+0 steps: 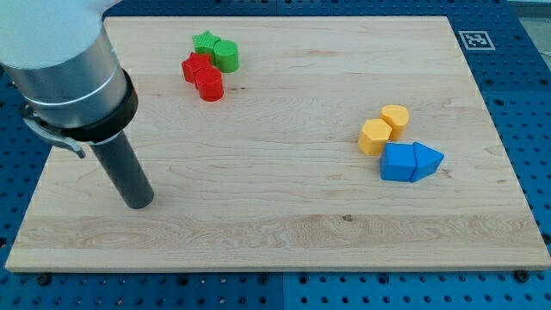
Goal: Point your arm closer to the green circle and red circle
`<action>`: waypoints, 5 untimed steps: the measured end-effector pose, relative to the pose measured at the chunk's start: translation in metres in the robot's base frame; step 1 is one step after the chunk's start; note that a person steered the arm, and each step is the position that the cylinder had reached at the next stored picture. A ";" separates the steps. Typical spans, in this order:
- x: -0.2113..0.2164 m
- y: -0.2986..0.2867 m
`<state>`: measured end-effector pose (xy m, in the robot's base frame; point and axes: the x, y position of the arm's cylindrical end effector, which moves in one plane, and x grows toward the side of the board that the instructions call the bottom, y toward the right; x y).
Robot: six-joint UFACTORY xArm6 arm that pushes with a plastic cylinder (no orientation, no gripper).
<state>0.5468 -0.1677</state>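
Camera view: green circle [226, 55], red circle [209, 84] above-right of my tip [139, 203].

A pale wooden surface [284, 232] lies on a blue perforated board [525, 103], with a square marker [474, 40] at the view's top right.

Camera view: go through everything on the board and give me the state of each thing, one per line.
My tip: on the board at the view's left, touching no block.
Green star: flat, against the green circle.
Green circle: flat, beside the red circle.
Red star: flat, against the red circle.
Red circle: flat.
Yellow heart: flat, against the yellow hexagon.
Yellow hexagon: flat.
Blue square: flat, against the blue triangle.
Blue triangle: flat.
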 end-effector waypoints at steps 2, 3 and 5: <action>0.000 0.004; -0.004 0.021; -0.049 0.079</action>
<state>0.4978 -0.0885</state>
